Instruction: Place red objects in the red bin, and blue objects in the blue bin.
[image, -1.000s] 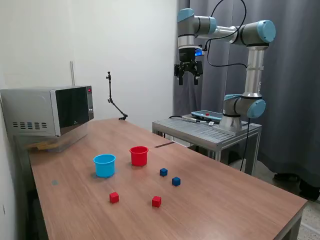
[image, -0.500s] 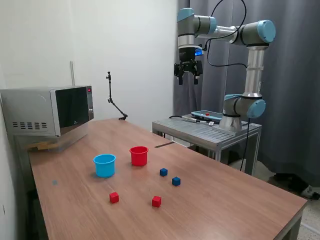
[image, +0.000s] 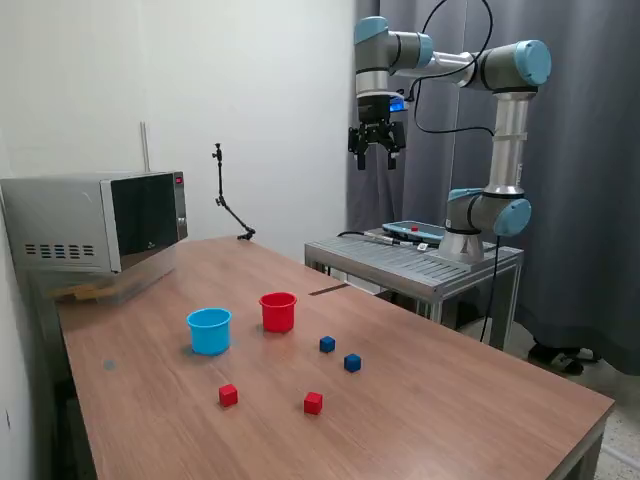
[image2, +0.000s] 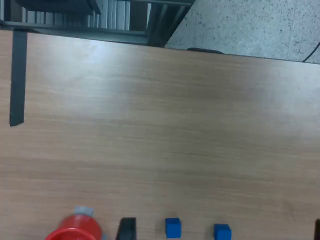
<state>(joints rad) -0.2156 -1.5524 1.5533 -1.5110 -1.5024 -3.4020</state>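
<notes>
Two-finger gripper (image: 376, 158), fingers spread and empty, high above the wooden table (image: 420, 400). Four small cubes, two red (image: 313, 402) and two dark blue (image: 352, 362), lie near the round red plastic cup (image: 278, 311) and light blue plastic cup (image: 209, 330). Risk: the closely spaced blue cubes may be nudged during descent.

A robotics lab: an industrial arm (image: 505, 120) bolted to a metal stand (image: 415, 262), grey curtains (image: 590, 170), a wooden table (image: 450, 400) and a microwave (image: 95, 222).

Silver microwave (image: 97, 221) on wooden table (image: 450, 400), grey curtain (image: 590, 150), metal stand (image: 415, 262)
</notes>
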